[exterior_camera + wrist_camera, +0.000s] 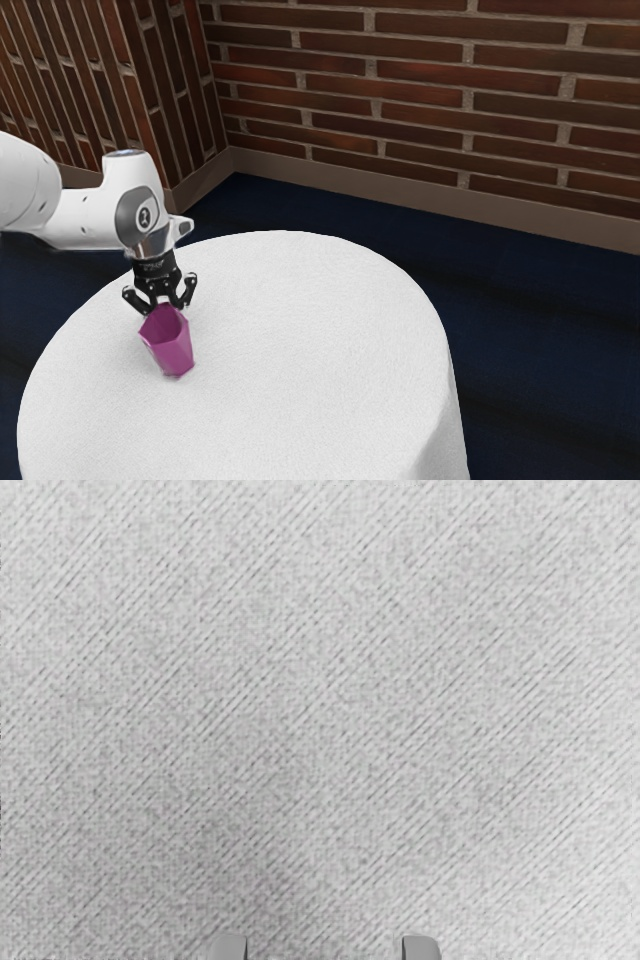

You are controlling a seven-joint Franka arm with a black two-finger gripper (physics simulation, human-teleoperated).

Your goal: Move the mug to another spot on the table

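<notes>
A magenta mug stands on the round white-clothed table, near the table's edge at the exterior view's left, leaning slightly. My black gripper hangs open just over the mug's rim, its fingers spread to either side. I cannot tell whether they touch the mug. In the wrist view two grey fingertips stand wide apart, with bare white cloth under the hand.
The tablecloth spreads wide toward the exterior view's right and front. Brick walls stand behind the table, and dark blue floor surrounds it. The white arm enters from the exterior view's left.
</notes>
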